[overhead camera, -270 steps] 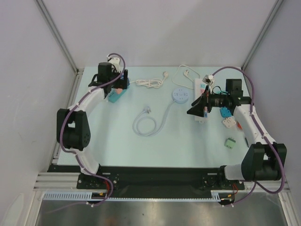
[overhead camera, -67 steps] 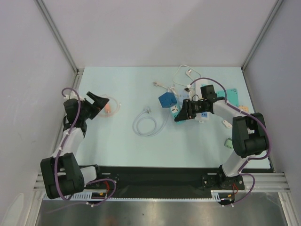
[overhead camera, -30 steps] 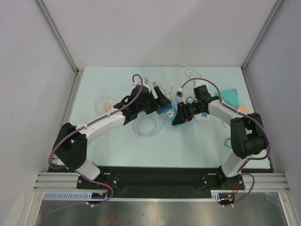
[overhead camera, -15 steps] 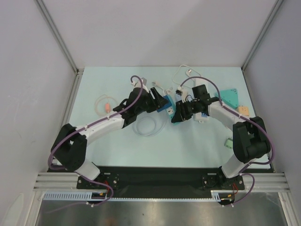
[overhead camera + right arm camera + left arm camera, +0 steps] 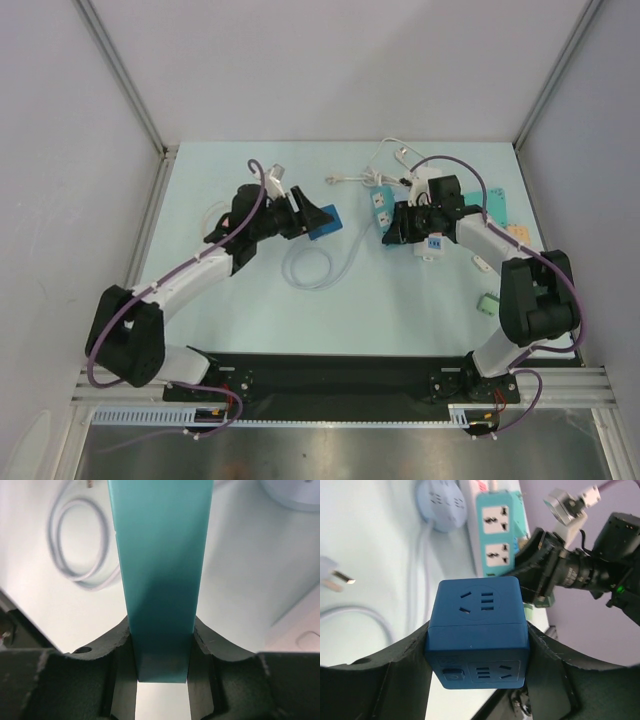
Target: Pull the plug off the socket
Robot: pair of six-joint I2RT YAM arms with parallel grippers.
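table (image 5: 250,310) — one blue cube (image 5: 477,630), one teal strip (image 5: 160,570)

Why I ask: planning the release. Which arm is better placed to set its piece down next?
Left, probably. The left pincer holds the blue cube socket apart from the teal strip, beside bare table; the right pincer grips the strip amid cables and adapters.

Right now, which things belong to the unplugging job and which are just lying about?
Job: blue cube socket, in left end effector; teal power strip, in right end effector.
Lying about: coiled white cable, green adapter, round socket hub.
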